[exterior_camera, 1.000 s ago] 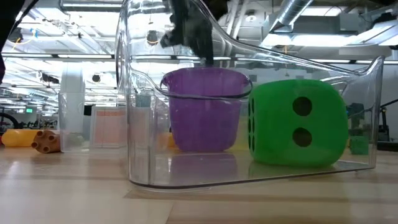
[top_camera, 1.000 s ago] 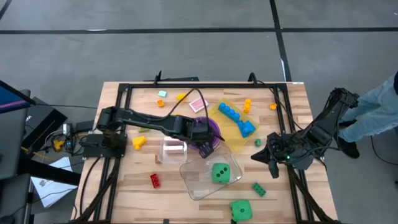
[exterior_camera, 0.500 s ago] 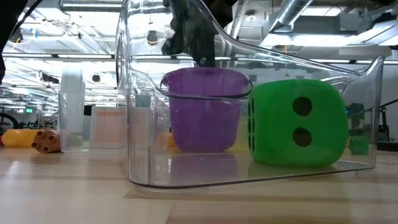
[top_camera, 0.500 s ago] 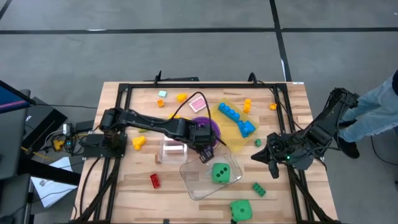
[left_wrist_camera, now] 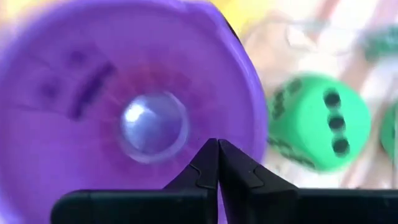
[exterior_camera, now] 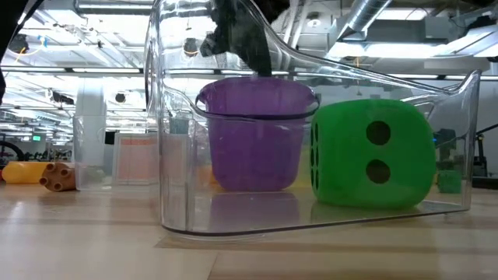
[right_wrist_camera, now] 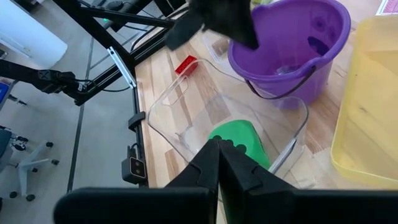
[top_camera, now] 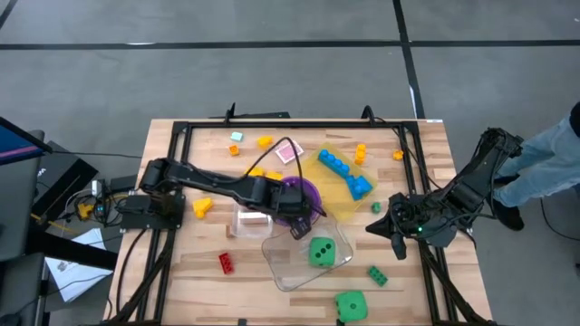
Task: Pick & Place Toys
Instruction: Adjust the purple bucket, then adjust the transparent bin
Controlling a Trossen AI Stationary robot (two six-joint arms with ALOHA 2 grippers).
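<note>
Fingers pressed together and empty, the left tool (top_camera: 300, 228) hangs over the purple cup (top_camera: 302, 193) beside a green die (top_camera: 320, 252) in the clear tub (top_camera: 288, 269), while the right tool (top_camera: 399, 249), likewise closed, waits at the counter's (top_camera: 272, 294) right edge.

Purple cup (top_camera: 294, 193): centre of the high view — upright.
Clear tub (top_camera: 292, 263): just below it.
Yellow tray (top_camera: 337, 186): right of cup.
Person (top_camera: 555, 154): far right edge.
</note>
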